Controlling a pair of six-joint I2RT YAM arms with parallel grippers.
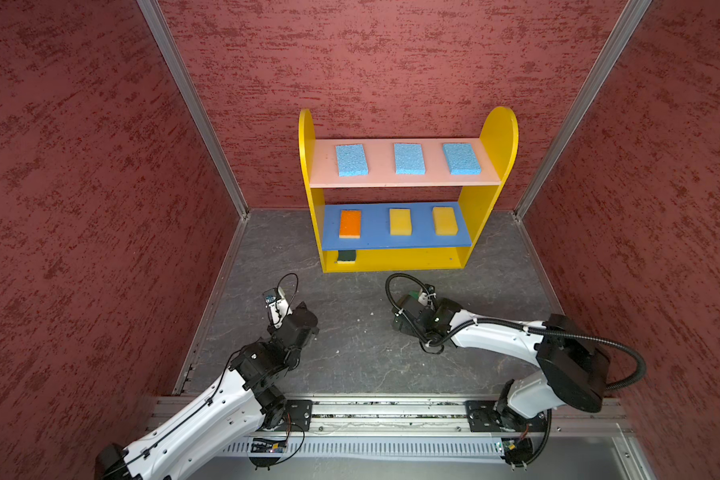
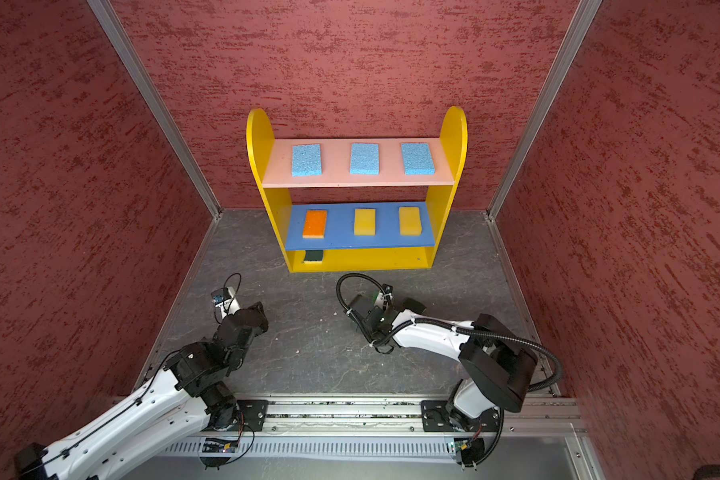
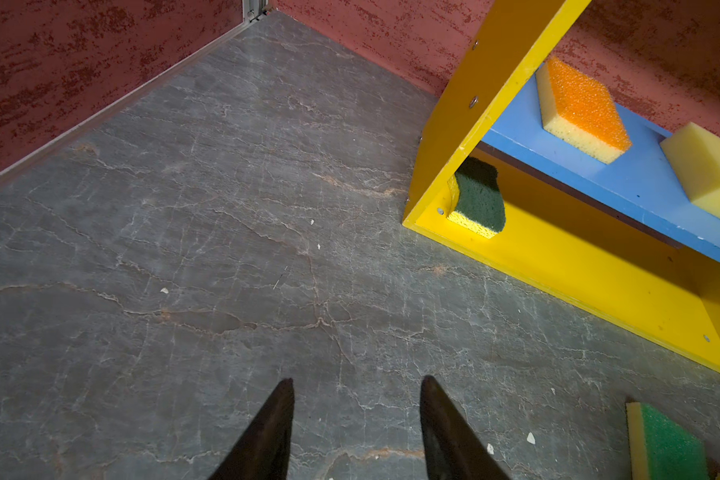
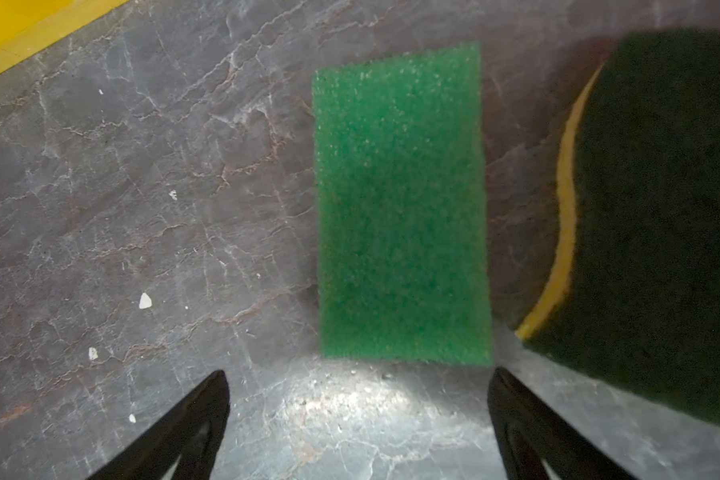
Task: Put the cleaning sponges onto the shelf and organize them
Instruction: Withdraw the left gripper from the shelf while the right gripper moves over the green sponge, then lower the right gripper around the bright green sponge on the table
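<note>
Green-topped sponge point(image 4: 400, 203) lies at twelve o'clock from the right gripper point(image 4: 360, 374), whose jaws gape wide, empty; left gripper point(image 3: 356, 380) hangs half-open, empty.

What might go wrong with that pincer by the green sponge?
The right pincer faces the bright green sponge, and a dark green sponge lies close beside it; closing could nudge or catch that one. The shelf has a low bottom gap under the blue board, so the pincer may bump it.
</note>
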